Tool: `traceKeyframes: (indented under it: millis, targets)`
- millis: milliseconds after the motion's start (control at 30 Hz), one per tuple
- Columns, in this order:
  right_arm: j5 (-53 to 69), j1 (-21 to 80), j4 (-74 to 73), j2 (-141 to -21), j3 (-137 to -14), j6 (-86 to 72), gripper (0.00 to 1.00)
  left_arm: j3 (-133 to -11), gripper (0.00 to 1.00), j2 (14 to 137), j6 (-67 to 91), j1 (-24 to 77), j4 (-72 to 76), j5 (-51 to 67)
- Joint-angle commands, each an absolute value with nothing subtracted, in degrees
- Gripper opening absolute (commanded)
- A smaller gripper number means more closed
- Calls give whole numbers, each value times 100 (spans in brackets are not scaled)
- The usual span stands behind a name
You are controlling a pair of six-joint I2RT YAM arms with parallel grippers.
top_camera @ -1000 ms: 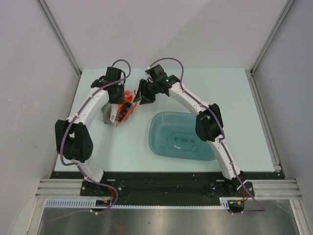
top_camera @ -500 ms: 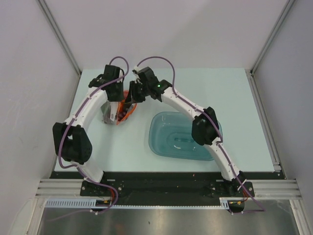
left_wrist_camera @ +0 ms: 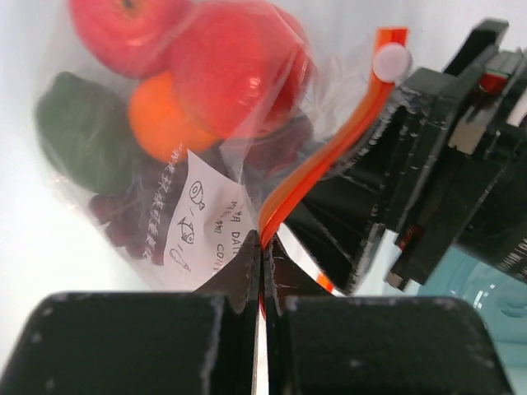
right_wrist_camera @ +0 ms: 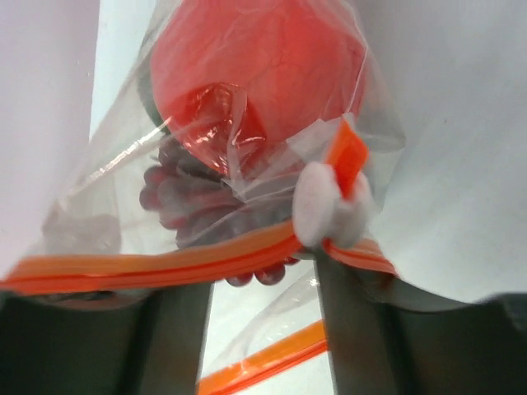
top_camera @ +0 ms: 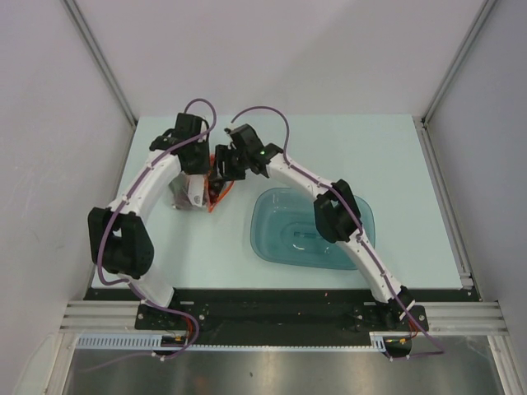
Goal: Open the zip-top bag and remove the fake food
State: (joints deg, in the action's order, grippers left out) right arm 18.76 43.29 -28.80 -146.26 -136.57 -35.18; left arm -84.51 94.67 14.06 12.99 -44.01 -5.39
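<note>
The zip-top bag [top_camera: 216, 197] lies at the back left of the table, between my two grippers. In the left wrist view the clear bag [left_wrist_camera: 329, 74] holds the fake food: two red round fruits [left_wrist_camera: 239, 66], an orange [left_wrist_camera: 160, 115], a green one [left_wrist_camera: 78, 132] and dark grapes [left_wrist_camera: 123, 218]. My left gripper [left_wrist_camera: 262, 251] is shut on the orange zip strip [left_wrist_camera: 329, 152]. My right gripper [right_wrist_camera: 259, 288] is open, its fingers on either side of the bag's mouth, with the strip [right_wrist_camera: 165, 267] across them and the white slider [right_wrist_camera: 321, 206] at the right finger. A red fruit [right_wrist_camera: 255, 66] and grapes [right_wrist_camera: 206, 197] show behind.
A teal translucent tub [top_camera: 272, 239] stands right of the bag, under the right arm. White walls close the table at the back and on both sides. The right gripper's black body [left_wrist_camera: 445, 164] is close to the right of the left gripper.
My right gripper has moved left and down onto the bag's mouth, next to the left gripper. The left gripper has kept its hold on the strip and barely moved.
</note>
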Motion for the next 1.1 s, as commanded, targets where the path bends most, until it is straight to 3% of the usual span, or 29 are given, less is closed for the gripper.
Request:
traceKeyframes:
  millis: [0,267,600,667,733,933,1067]
  targets:
    - [1512,4324,-2400,-14801,-13799,-3410,64,-8271,0,9193,1661,1301,-4184,-176]
    - [1433,4403,-1987,-15187,-13790,-3428,79,-8165,0,9202,1661,1336,-4175,-53]
    - [1397,4491,-1696,-15460,-13869,-3656,80,-8191,0,9299,1573,1380,-4280,-114]
    - [1362,4482,-1758,-15478,-13991,-3665,68,-8218,0,9316,1565,1380,-4324,-193]
    - [1362,4482,-1793,-15390,-14071,-3665,48,-8235,0,9334,1547,1380,-4350,-360]
    - [1301,4474,-2012,-14864,-14028,-3560,12,-8156,0,9299,1573,1310,-4412,-659]
    - [1301,4482,-2267,-14485,-13843,-3481,3,-8016,0,9176,1661,1169,-4351,-677]
